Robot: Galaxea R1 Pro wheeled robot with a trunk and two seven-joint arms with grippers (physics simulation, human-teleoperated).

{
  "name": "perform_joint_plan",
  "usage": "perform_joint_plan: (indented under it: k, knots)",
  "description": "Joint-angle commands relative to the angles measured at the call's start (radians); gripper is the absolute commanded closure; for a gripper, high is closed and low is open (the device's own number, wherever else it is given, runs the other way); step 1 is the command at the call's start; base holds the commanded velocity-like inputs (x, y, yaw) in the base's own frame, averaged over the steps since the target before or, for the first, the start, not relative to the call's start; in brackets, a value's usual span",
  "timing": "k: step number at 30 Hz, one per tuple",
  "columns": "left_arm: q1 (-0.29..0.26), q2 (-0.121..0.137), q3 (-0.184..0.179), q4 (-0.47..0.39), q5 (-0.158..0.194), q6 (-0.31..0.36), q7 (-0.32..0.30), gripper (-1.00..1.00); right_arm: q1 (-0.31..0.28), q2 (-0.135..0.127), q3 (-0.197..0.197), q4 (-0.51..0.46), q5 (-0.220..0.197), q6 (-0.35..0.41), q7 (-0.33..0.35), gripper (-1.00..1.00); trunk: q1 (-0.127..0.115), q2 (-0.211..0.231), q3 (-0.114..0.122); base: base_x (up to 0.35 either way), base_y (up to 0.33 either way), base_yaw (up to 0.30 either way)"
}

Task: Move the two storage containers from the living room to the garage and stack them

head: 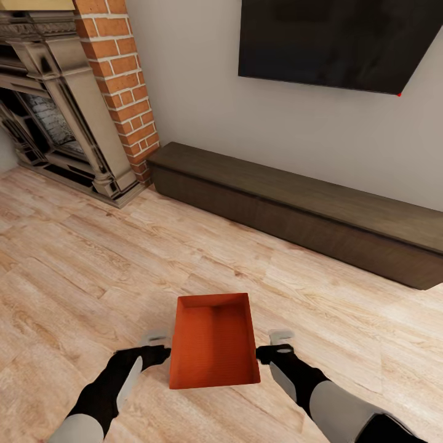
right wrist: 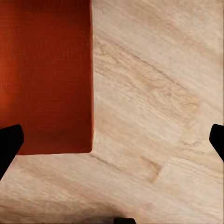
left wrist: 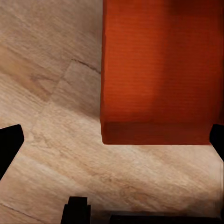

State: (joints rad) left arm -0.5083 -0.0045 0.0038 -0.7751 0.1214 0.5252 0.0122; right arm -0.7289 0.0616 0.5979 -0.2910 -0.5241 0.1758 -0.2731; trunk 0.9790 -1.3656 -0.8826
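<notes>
Your left gripper [head: 161, 347] sits just beside the left wall of the storage container [head: 213, 341], and your right gripper [head: 275, 346] sits just beside its right wall. In each wrist view the two dark fingertips [left wrist: 10, 142] stand far apart at opposite edges of the picture, so both sets of jaws are spread wide and have hold of nothing. Whether any finger touches the bin's walls you cannot tell from these pictures.

Between your two hands, the orange-red container [left wrist: 158, 70] rests upright and open-topped on the light wood plank floor [head: 80, 264], near you and roughly centred ahead, its long side running away from you. In the right wrist view the container [right wrist: 44, 74] lies to one side with bare planks [right wrist: 154, 107] beside it.

Farther out, a long, low dark wooden bench [head: 295, 209] runs along the far wall. Above it hangs a black TV [head: 338, 40]. At far left stands the brick fireplace [head: 117, 80] with its grey-beige ornate surround [head: 55, 111].
</notes>
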Motion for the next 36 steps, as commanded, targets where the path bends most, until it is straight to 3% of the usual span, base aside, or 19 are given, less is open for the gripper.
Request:
perform_joint_plan:
  k: [1, 5, 10, 16, 21, 30, 32, 34, 36]
  knots:
    - [-0.004, -0.005, 0.0, -0.003, 0.005, 0.005, 0.002, -1.0, -0.003, 0.009, 0.008, -0.002, -0.006, 0.003, -0.014, -1.0, 0.0, 0.0, -0.001, 0.0, 0.0, 0.0]
    - [-0.03, -0.04, -0.006, -0.019, -0.001, 0.019, 0.001, -1.0, -0.01, 0.065, 0.008, 0.011, -0.005, -0.059, -0.039, -1.0, 0.0, 0.0, -0.001, 0.0, 0.0, 0.0]
    - [-0.037, -0.042, -0.008, 0.011, -0.005, 0.013, 0.001, -1.0, -0.014, 0.088, 0.008, 0.014, -0.005, -0.079, -0.068, -1.0, 0.0, 0.0, -0.001, 0.0, 0.0, 0.0]
    - [-0.038, -0.041, -0.009, 0.035, -0.005, 0.0, 0.003, -1.0, -0.015, 0.094, 0.008, 0.015, -0.003, -0.066, -0.078, -1.0, 0.0, 0.0, -0.001, 0.0, 0.0, 0.0]
    - [-0.038, -0.052, -0.011, 0.04, -0.006, 0.0, 0.01, -1.0, -0.052, 0.092, 0.008, 0.02, -0.002, 0.03, -0.081, -1.0, 0.0, 0.0, -0.001, 0.0, 0.0, 0.0]
    - [-0.038, -0.053, -0.011, 0.022, -0.007, 0.003, 0.018, -1.0, -0.069, 0.094, 0.006, 0.01, -0.001, 0.013, -0.083, -1.0, 0.0, 0.0, -0.001, 0.0, 0.0, 0.0]
    - [-0.038, -0.054, -0.011, 0.022, -0.007, 0.002, 0.029, -1.0, -0.069, 0.094, 0.006, 0.008, -0.001, 0.016, -0.083, -1.0, 0.0, 0.0, -0.001, 0.0, 0.0, 0.0]
    - [-0.038, -0.062, -0.012, 0.02, -0.005, 0.003, 0.11, -1.0, -0.069, 0.093, 0.006, 0.007, 0.0, 0.021, -0.081, -1.0, 0.0, 0.0, -0.001, 0.0, 0.0, 0.0]
    - [-0.038, -0.065, -0.013, 0.02, -0.005, 0.003, 0.133, -1.0, -0.069, 0.091, 0.006, 0.006, 0.0, 0.021, -0.08, -1.0, 0.0, 0.0, -0.001, 0.0, 0.0, 0.0]
